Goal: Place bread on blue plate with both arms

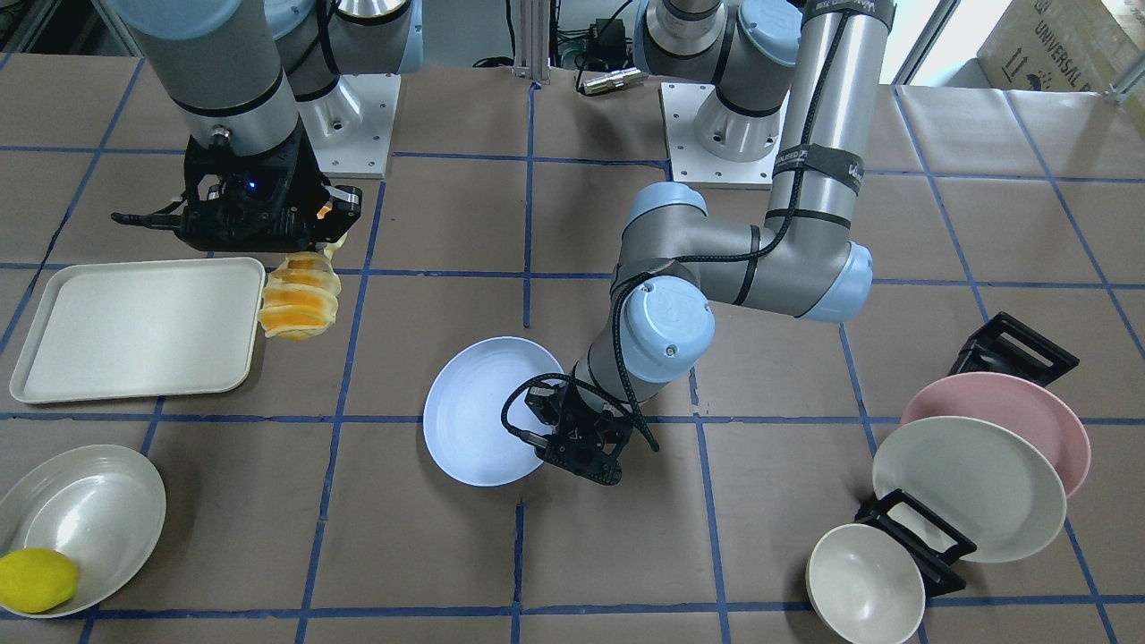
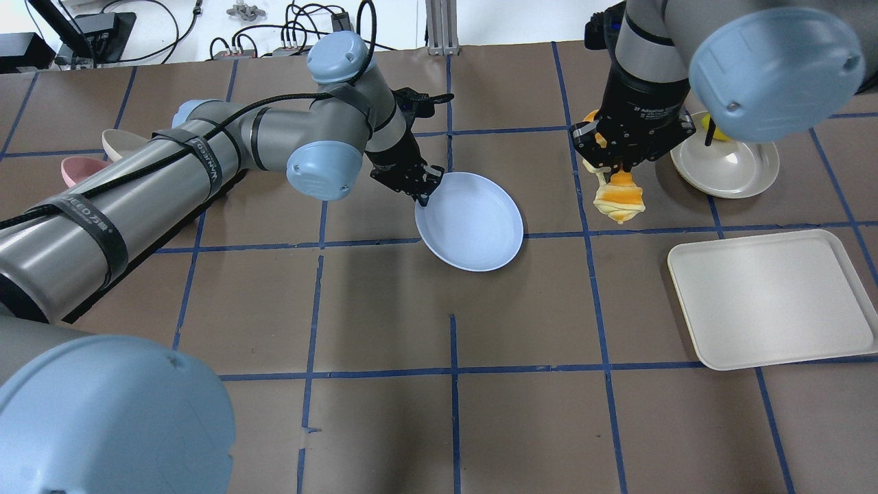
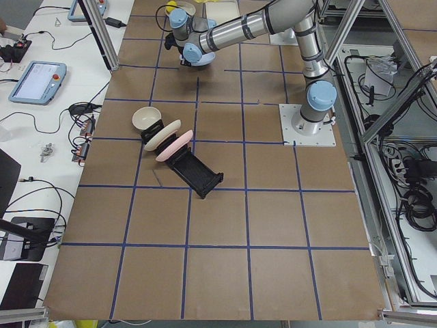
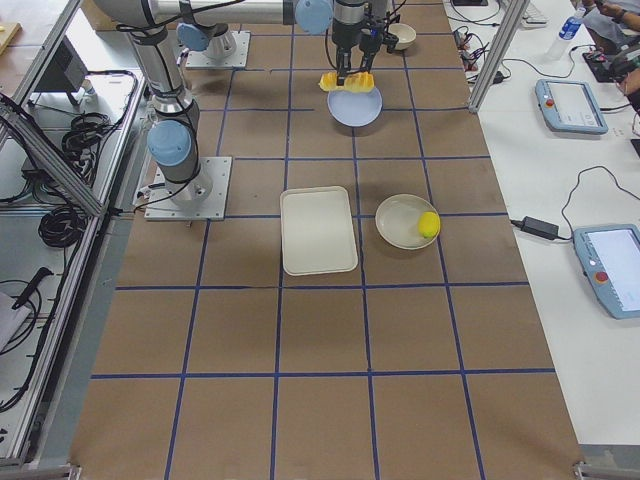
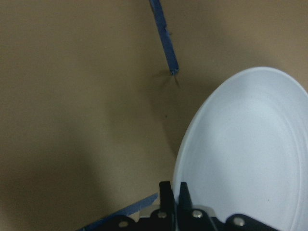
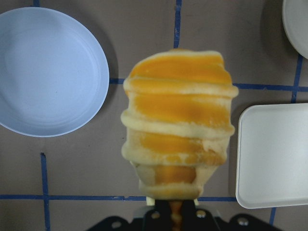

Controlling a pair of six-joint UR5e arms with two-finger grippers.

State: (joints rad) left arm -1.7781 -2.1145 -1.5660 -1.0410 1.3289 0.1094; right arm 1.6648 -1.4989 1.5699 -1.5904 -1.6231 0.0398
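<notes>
Over the bare table [image 2: 384, 309] between the cream tray [image 2: 768, 302] and the blue plate [image 2: 473, 219], we hold the bread [image 1: 300, 300] hanging by one end from our right gripper [image 2: 615, 167]. Its jaws are clenched on the loaf, so the pick-up looks done. Our left gripper [image 5: 174, 190] is pinched onto the plate's rim on the side away from the bread, though we cannot tell whether that edge is raised off the table. What remains, as we judge it, is bringing bread and plate together, laying the loaf down and letting go.
</notes>
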